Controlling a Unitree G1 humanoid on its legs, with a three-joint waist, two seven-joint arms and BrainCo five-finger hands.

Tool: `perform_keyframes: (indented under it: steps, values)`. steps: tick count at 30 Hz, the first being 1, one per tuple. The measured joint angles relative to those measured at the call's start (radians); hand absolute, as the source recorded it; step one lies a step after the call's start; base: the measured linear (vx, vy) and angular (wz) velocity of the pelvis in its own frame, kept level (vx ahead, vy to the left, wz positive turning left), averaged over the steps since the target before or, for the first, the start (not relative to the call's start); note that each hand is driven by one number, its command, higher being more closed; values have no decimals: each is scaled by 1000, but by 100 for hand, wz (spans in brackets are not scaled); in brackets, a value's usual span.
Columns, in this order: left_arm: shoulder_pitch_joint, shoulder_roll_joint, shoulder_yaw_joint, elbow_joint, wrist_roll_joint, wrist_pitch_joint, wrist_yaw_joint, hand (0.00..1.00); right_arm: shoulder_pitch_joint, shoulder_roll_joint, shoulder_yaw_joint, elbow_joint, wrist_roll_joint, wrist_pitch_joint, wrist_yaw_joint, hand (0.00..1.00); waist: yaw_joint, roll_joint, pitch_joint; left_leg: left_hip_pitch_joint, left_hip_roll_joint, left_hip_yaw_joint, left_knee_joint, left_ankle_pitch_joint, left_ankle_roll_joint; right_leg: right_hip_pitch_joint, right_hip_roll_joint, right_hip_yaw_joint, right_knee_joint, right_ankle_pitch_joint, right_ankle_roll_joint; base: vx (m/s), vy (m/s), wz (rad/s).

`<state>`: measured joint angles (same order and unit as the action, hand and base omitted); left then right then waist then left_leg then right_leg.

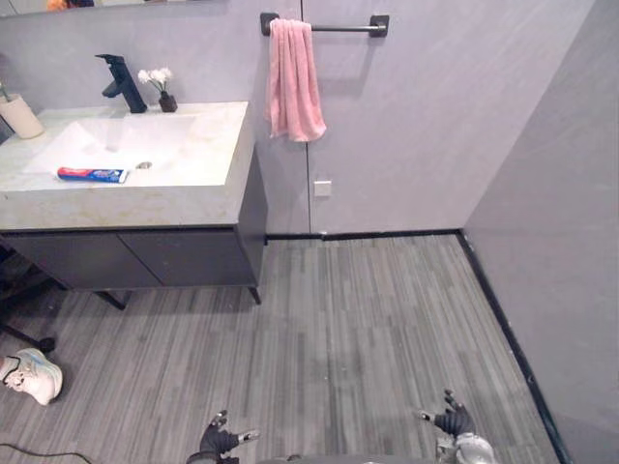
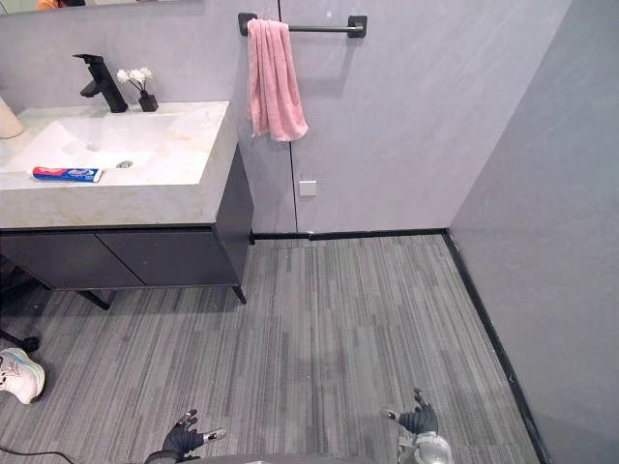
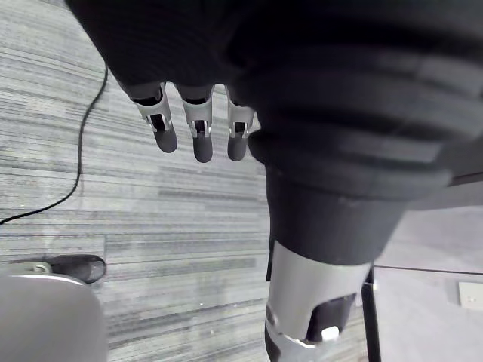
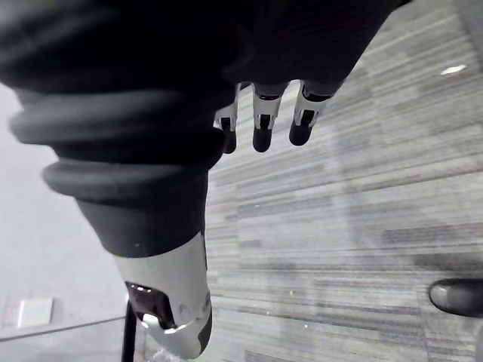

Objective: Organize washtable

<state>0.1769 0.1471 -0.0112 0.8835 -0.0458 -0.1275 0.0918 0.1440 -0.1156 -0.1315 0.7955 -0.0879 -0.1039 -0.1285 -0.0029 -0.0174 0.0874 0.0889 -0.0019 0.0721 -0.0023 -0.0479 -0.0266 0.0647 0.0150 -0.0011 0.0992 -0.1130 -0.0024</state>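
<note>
My left hand, right hand low over grey plank floor, fingers loosely spread, empty. Red-and-blue toothpaste tube lies in white rectangular sink basin, near drain.

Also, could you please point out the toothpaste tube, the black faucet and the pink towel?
toothpaste tube point(image 1: 92, 175), left eye view, mid-tube
black faucet point(image 1: 124, 89), left eye view, upright body
pink towel point(image 1: 294, 82), left eye view, cloth's middle

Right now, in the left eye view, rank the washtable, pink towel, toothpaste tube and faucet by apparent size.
1. washtable
2. pink towel
3. faucet and toothpaste tube, too alike to rank
</note>
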Motion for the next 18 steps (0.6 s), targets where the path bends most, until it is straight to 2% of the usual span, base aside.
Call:
perform_keyframes:
  steps: [11, 16, 18]
  values:
    - [-1, 24, -78, -213, 20, -36, -1, 0, 0, -31, 59, -75, -32, -7, 19, 0, -21, 14, 18, 2, 0, 19, -19, -7, 5, -4, 0, 4, -15, 0, 1, 49, -4, -3]
    - [3, 21, -79, -262, 21, -36, 19, 0, -20, -38, 58, -77, -31, -7, 13, 0, -14, 28, 27, -56, 7, 60, 84, -78, 23, -38, 0, 37, 12, -14, 19, 24, 18, -23]
    - [4, 20, -74, -297, 20, -35, 25, 0, -34, -47, 51, -83, -28, -6, -3, 0, -11, 40, 34, -100, 8, 80, 162, -137, 37, -87, -5, 57, 86, -56, 38, 7, 49, -31]
